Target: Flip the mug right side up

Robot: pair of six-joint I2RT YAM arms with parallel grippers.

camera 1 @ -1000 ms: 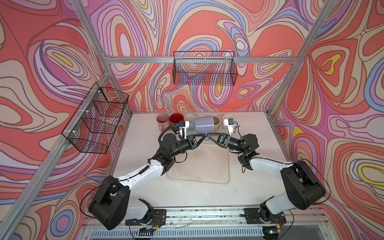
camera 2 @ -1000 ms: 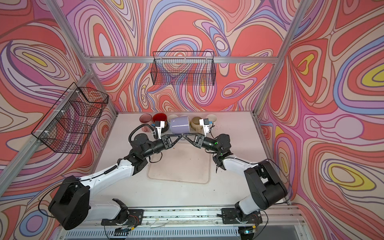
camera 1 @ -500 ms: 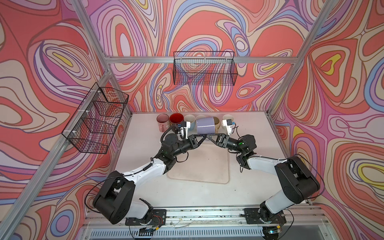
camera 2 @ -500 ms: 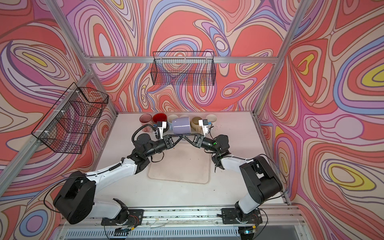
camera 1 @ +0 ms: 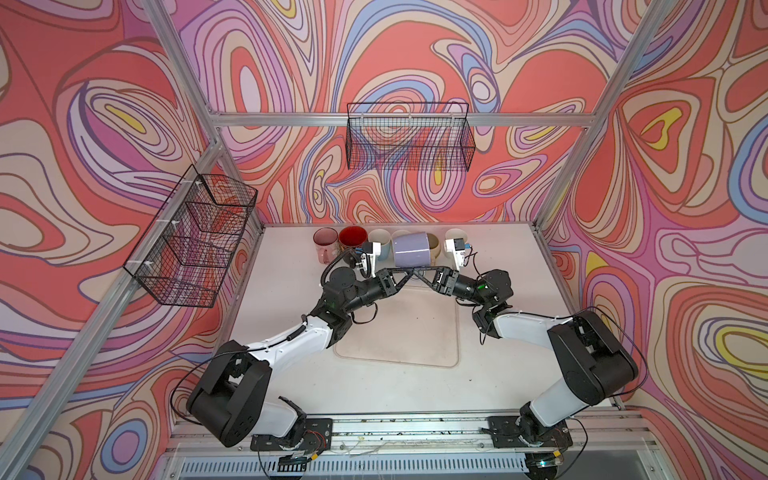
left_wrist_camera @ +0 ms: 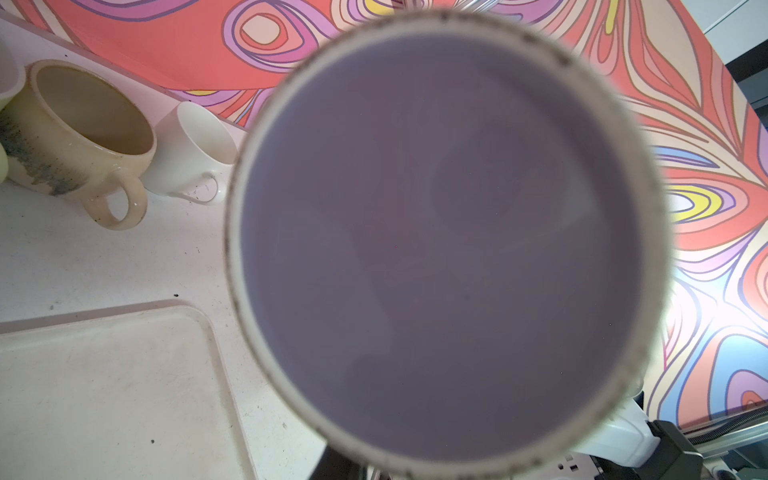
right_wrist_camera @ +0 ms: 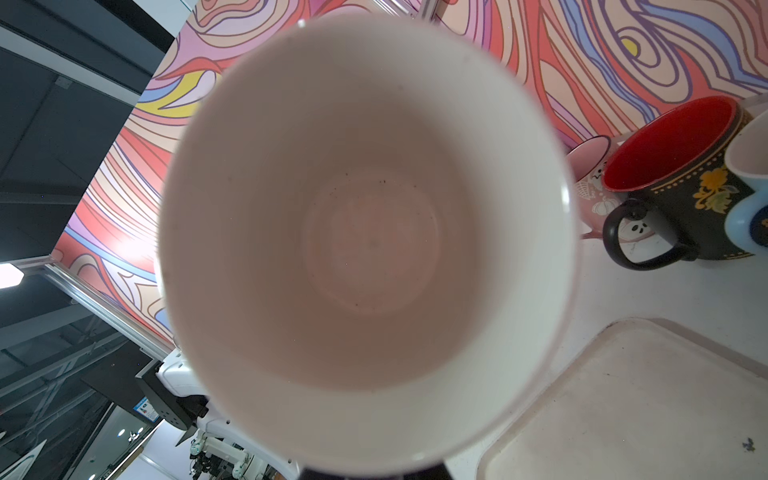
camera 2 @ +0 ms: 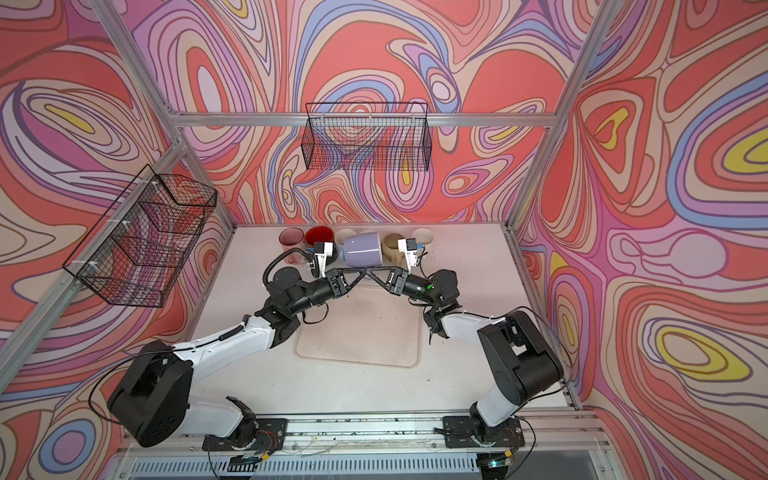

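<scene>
Now, near the far edge of the beige tray point(camera 1: 399, 332), you have the lavender mug point(camera 1: 411, 249) aloft on its side, mouth toward the right arm, the right gripper point(camera 1: 420, 272) pressed together beneath it, and the left gripper point(camera 1: 409, 271) alongside, its spread impossible to tell.

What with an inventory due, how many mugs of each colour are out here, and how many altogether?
Lavender mug: 1
Pink mug: 1
Black mug with red inside: 1
Light blue mug: 1
Beige mug: 1
White mug: 1
Pale green mug, mostly hidden: 1
Total: 7
</scene>
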